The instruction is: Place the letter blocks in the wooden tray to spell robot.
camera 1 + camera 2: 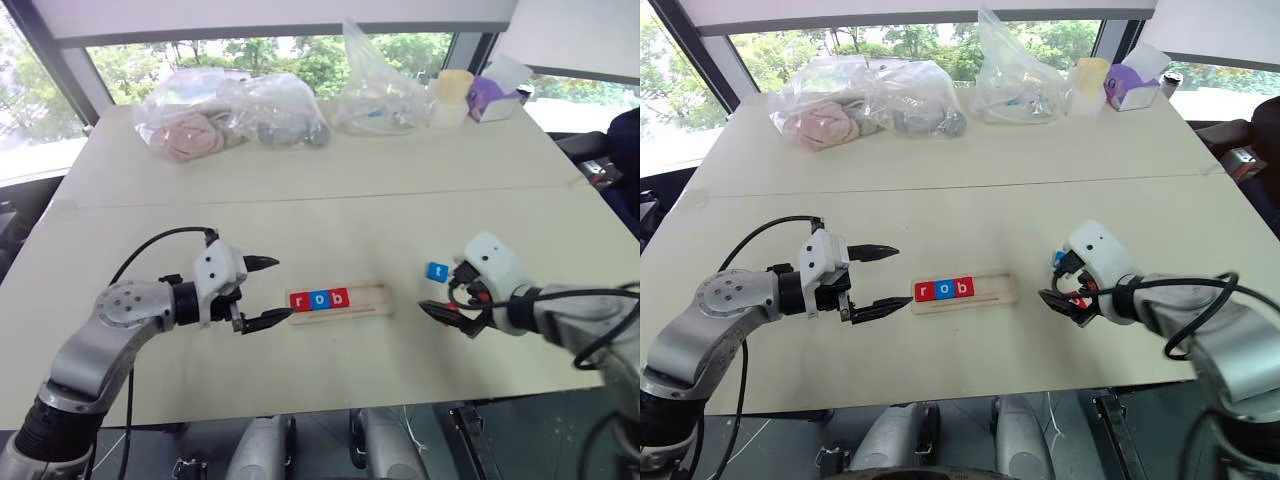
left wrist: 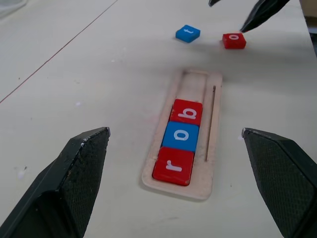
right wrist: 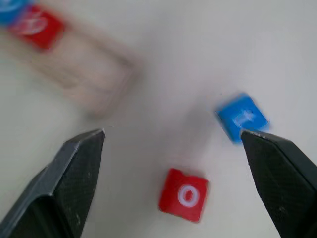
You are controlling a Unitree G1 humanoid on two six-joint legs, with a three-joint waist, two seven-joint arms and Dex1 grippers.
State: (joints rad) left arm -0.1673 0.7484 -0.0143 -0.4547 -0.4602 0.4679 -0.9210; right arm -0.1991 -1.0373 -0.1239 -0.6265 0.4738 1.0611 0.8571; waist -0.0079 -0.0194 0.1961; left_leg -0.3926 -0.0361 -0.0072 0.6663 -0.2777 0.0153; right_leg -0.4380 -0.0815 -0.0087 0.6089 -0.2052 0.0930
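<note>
The tray [image 1: 338, 300] lies on the worktop [image 1: 300, 190], near its front edge and about midway across. Three blocks sit side by side in its left part: r [image 1: 299, 300], then o [image 1: 319, 299], then b [image 1: 339, 297]; the right part of the slot holds nothing. The left gripper [image 1: 268, 291] is just left of the tray, pointing at its end. Right of the tray, well apart from it, the t block [image 1: 437, 271] lies flat on the worktop. The second o block [image 2: 234, 40] lies just beside it, nearer the front, under the right gripper [image 1: 440, 313]. Bags [image 1: 225, 115] and boxes [image 1: 497, 98] line the far edge.
</note>
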